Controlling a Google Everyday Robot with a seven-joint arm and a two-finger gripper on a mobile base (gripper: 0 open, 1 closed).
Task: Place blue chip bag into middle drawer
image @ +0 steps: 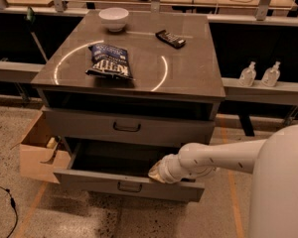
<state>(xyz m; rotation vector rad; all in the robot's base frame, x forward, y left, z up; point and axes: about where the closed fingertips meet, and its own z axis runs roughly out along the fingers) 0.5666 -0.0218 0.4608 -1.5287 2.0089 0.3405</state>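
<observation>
camera view: looked down on a grey drawer unit from its front
desk (188,73): grey top of the unit, marked with a bright ring of light (161,76)
blue chip bag (109,61): lay flat on the desk, left of centre, inside the ring, well apart from the arm
white bowl (113,19): stood at the desk's far edge, behind the bag
black packet (170,38): lay flat, far right of the bag
top drawer (126,127): closed
middle drawer (89,178): pulled open, inside dark
end effector (155,172): sat at the open middle drawer's front rim, right of its handle; shut, but hold could not be told
arm (218,156): white, reached in from the right
cardboard box (35,155): open, on the floor left of the unit
bottles (248,74): two, on a ledge at right
</observation>
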